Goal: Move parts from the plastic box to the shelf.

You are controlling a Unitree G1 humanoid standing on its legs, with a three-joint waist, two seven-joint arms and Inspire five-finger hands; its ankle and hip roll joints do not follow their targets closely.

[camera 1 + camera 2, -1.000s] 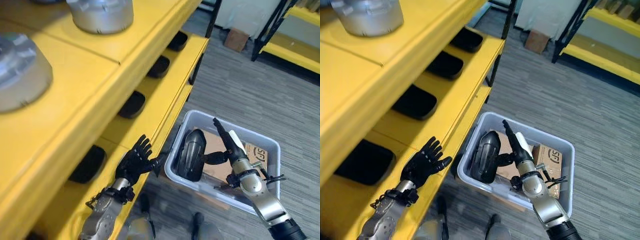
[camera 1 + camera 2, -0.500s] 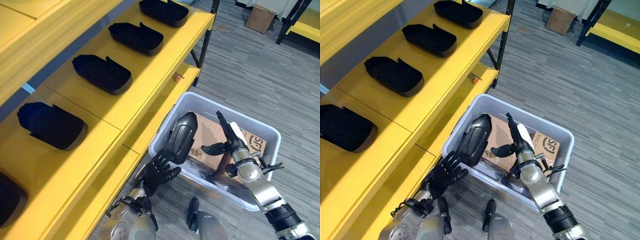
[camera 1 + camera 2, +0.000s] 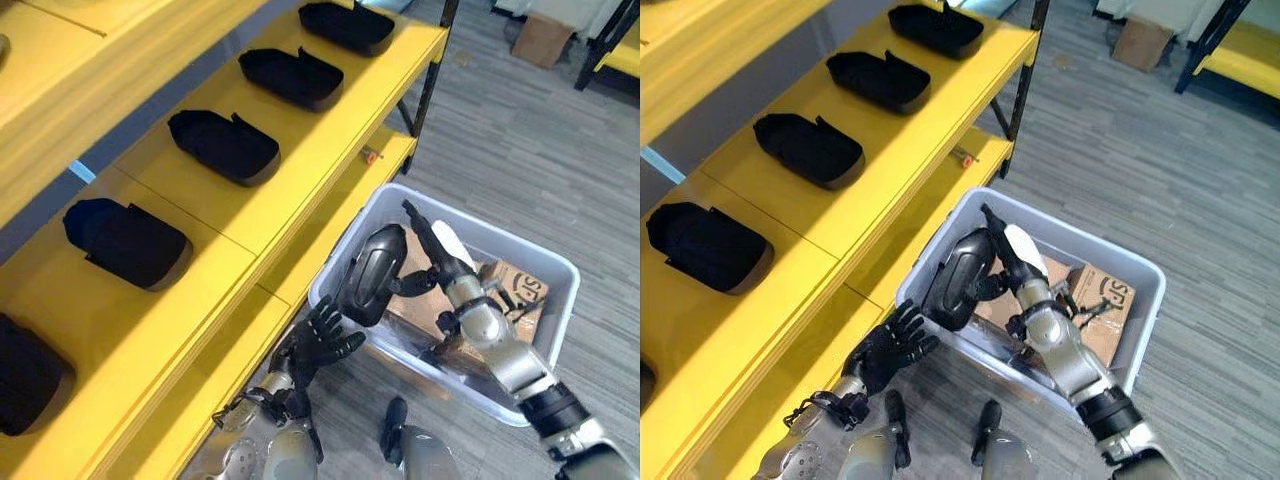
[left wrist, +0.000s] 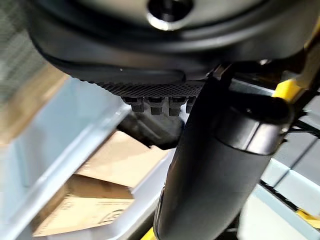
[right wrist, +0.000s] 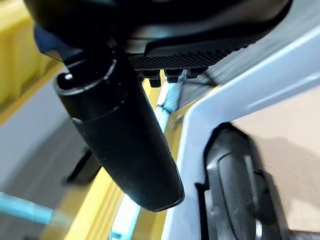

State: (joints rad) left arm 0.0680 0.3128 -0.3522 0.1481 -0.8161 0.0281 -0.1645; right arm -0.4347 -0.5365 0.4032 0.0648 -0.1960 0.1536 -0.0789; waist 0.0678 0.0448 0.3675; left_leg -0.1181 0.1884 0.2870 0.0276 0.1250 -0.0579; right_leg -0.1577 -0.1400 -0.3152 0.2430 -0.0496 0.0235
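Since a moment ago our left hand (image 3: pixel 318 345) has shifted beside the plastic box (image 3: pixel 548 330), fingers spread, holding nothing. The glossy black rounded part (image 3: pixel 372 273) still lies at the box's shelf-side wall; our right hand (image 3: pixel 440 262) hovers beside it with straight fingers.

Grey striped carpet (image 3: pixel 520 170) covers the floor. A closed cardboard box (image 3: pixel 1140 40) sits on it at the far side, near a second yellow rack with black legs (image 3: pixel 1230 40). A small orange-tipped object (image 3: pixel 370 155) lies on a low yellow ledge.
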